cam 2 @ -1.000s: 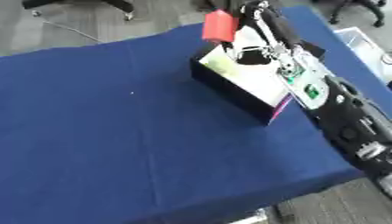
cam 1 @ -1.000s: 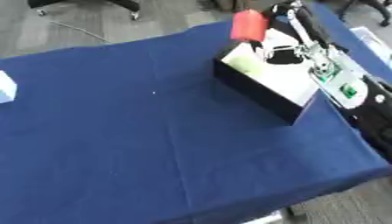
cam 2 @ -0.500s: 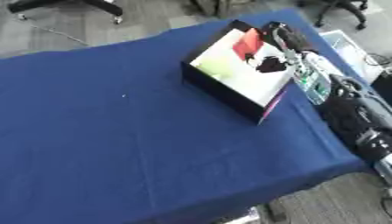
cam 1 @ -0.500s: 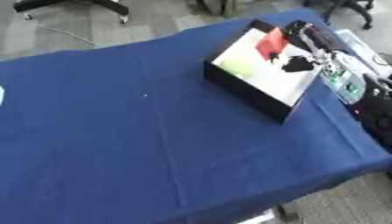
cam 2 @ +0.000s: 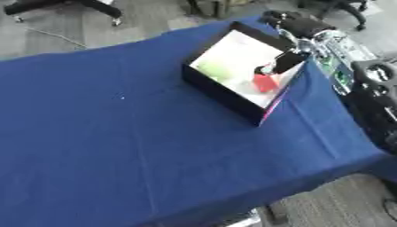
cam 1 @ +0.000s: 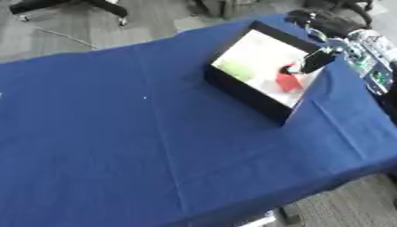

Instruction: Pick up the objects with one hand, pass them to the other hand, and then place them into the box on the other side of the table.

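One red object (cam 1: 288,82) (boxed (cam 1: 247,94))

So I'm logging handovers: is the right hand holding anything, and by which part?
The right hand reaches into the box, fingers at the top of the red object; whether they grip it cannot be told.

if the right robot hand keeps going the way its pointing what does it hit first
Probably the red object lying in the box: the right robot hand reaches down into the box with its tips beside it. I cannot tell whether they touch.
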You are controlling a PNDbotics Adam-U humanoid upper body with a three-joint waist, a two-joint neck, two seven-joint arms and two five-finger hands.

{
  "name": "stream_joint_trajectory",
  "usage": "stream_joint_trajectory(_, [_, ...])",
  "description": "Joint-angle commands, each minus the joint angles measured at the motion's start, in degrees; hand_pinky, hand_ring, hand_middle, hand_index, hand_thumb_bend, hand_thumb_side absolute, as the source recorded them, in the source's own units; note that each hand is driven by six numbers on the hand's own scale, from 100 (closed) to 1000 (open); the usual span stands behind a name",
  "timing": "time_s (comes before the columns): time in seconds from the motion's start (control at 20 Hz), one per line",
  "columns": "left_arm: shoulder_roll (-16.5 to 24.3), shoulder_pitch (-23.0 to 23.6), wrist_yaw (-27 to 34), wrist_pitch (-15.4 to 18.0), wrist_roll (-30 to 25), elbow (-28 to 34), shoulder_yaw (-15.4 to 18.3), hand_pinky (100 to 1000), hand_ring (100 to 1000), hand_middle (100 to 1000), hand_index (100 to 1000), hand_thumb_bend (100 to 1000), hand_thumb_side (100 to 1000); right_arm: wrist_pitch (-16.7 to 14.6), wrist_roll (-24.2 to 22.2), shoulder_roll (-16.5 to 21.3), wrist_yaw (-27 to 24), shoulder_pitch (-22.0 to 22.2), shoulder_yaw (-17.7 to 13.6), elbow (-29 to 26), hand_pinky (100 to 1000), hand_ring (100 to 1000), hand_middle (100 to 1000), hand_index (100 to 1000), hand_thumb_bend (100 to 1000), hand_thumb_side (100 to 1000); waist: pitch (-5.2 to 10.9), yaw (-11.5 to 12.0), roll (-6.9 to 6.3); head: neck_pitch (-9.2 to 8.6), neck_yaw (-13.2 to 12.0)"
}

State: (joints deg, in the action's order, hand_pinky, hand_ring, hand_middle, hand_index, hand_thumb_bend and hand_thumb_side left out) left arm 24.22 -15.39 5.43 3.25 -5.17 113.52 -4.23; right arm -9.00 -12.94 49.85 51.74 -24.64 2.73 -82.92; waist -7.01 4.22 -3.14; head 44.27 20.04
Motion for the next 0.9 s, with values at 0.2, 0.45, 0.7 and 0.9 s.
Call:
stream_joint_trajectory(0.2, [1.7,-0.4,-1.0,-0.3,0.9,-0.1,1.4,799,582,633,758,100,767,-0.6,5.5,-0.2,-1.1,1.4,-2.6,-14.2,935,964,947,1000,599,452,0.98,-0.6,-0.05,-0.15,-3.4])
stream_joint_trajectory(0.45, [4.6,-1.8,-5.3,-1.5,3.2,-2.5,3.4,793,589,643,763,100,725,-3.6,19.1,-11.3,-9.8,4.6,-1.0,-30.4,907,921,829,1000,275,100,0.57,-1.7,-0.89,-0.15,-14.1])
stream_joint_trajectory(0.7, [10.1,-3.9,-14.2,-6.3,8.4,-10.2,5.5,787,596,648,767,100,692,-14.4,26.2,-21.8,-13.7,4.3,3.3,-31.6,882,883,781,982,174,100,0.37,-3.7,-1.64,-0.15,-25.6])
stream_joint_trajectory(0.9, [14.5,-7.7,-19.9,-12.6,12.3,-21.3,5.4,791,618,670,771,100,697,-18.4,24.8,-27.3,-13.6,4.9,7.3,-31.7,875,876,756,972,100,100,0.04,-5.6,-1.81,-0.15,-33.0])
